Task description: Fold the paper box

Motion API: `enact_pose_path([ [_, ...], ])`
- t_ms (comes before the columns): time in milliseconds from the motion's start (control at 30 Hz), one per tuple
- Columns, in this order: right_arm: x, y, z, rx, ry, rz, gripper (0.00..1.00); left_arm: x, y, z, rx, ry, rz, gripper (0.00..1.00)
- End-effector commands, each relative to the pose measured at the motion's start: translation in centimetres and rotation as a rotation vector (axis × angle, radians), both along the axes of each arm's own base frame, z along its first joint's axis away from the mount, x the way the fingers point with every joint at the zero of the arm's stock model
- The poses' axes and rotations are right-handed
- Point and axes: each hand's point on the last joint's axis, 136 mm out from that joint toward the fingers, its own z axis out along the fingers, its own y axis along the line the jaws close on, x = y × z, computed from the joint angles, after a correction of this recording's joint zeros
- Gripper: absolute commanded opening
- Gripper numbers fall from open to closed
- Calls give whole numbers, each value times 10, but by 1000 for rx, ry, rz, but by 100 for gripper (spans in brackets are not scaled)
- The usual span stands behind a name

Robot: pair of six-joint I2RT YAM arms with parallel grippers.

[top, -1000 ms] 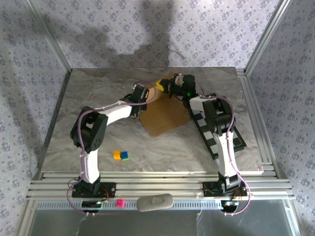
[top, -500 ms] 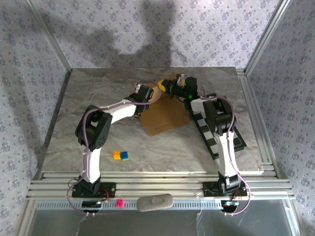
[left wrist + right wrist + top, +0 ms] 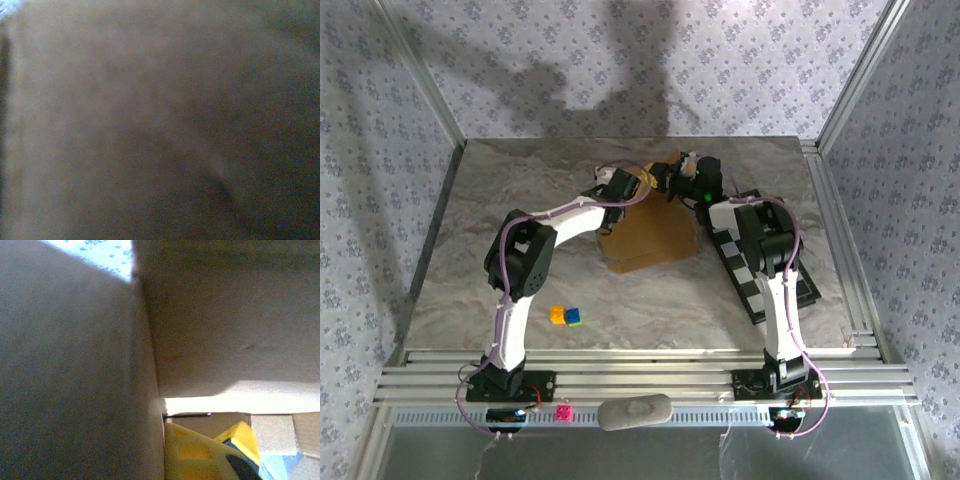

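The paper box (image 3: 655, 240) is tan cardboard lying at the table's middle back, with flaps raised at its far edge. My left gripper (image 3: 638, 184) is at that far edge, reaching in from the left. Its jaws are hidden, and blurred brown cardboard (image 3: 150, 120) sits right against the left wrist camera. My right gripper (image 3: 663, 180) meets the same edge from the right. In the right wrist view a cardboard wall (image 3: 75, 380) stands close on the left and a flap (image 3: 225, 330) hangs above. Yellow fingers (image 3: 195, 455) show beside the wall; their gap is hidden.
A black-and-white checkerboard (image 3: 760, 270) lies under the right arm, just right of the box. Small yellow and blue-green blocks (image 3: 565, 316) sit on the marble near the left arm's base. Aluminium rails border the table at the front and sides.
The left arm has swung in toward the box's far edge, its elbow shifting right. The box has turned a little, its near edge now squarer to me. The right gripper stayed put.
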Motion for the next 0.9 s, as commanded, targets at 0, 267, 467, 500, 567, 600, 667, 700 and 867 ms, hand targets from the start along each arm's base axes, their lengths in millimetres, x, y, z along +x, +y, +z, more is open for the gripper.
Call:
enact_pose_path([
  [0,-12,-7,-1,-22,61,16,23,-15,45,-27,189,111,70,0],
  [267,-20,-56,68,-120,18,-186,47,-13,48,9,143,64,-1,0],
  [467,-49,-120,126,-351,14,-376,52,-11,54,53,-72,35,-99,0],
  [500,-55,-132,131,-386,26,-404,52,-9,54,60,-129,32,-120,0],
  [567,-65,-152,136,-450,72,-452,52,-8,50,74,-239,36,-171,0],
  [600,-71,-161,137,-488,103,-473,51,-7,48,82,-288,42,-197,0],
  [667,-78,-173,146,-547,127,-499,51,-6,39,96,-359,51,-260,0],
  [700,-82,-178,152,-570,140,-508,51,-7,32,102,-395,59,-302,0],
  [867,-91,-175,183,-589,183,-482,51,-17,8,120,-485,154,-422,0],
])
